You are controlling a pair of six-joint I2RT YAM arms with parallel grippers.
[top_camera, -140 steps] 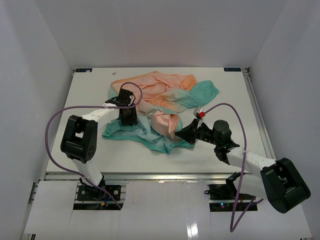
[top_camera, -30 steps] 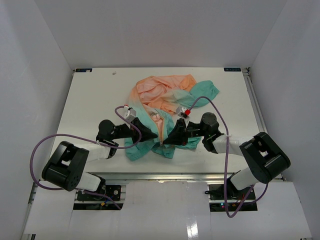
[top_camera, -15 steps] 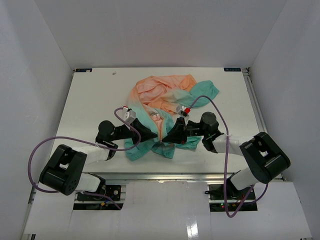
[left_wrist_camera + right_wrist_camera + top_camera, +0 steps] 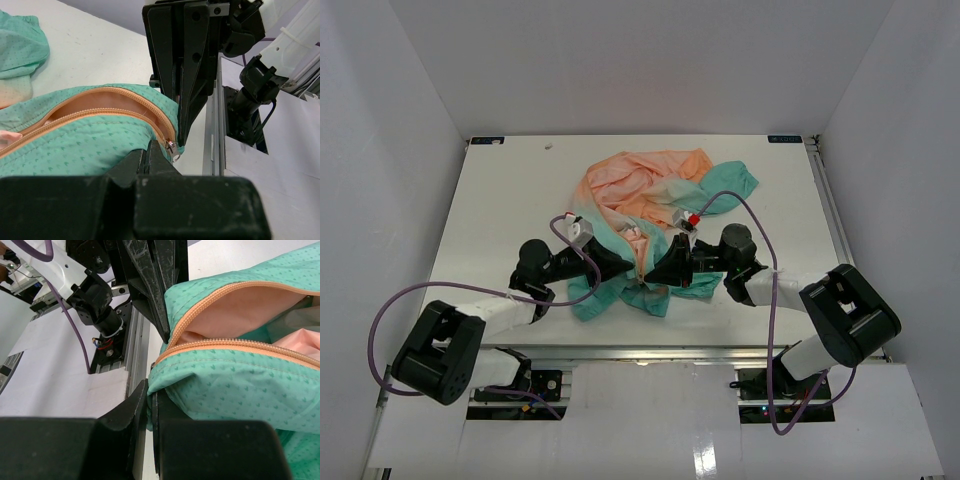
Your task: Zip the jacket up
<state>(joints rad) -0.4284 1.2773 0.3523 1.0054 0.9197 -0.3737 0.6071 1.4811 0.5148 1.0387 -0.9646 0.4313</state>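
Jacket: a thin, soft fabric jacket [image 4: 645,185] fading from peach-orange to teal green lies crumpled at the middle of the flat white bench [image 4: 500,190]. The peach part is toward the far side and the teal hem toward the arms. A teal fold spreads out on its right.

Zipper: the peach-orange zipper [image 4: 115,114] shows two rows of teeth sewn along teal edges. The rows bow apart, with peach lining showing between them. They meet at the hem end, where a small metal zipper slider [image 4: 172,146] with a ring sits.

Left claw: the left claw [image 4: 625,265] is held well above the bench and points right. Its black fingers are clenched on the teal hem just beside the zipper slider, and only a thin slit shows between them in its wrist view.

Right claw: the right claw [image 4: 658,275] is raised too and points left, tip to tip with the left claw. It is clenched on the teal hem on the other side of the zipper, with fabric pinched in the narrow gap between its fingers.

Relation: both claws grasp the jacket at its near edge, nearly touching each other, with the zipper's closed end between them.

Near edge: an aluminium rail [image 4: 650,352] runs along the bench front, just behind the gripped hem in both wrist views.
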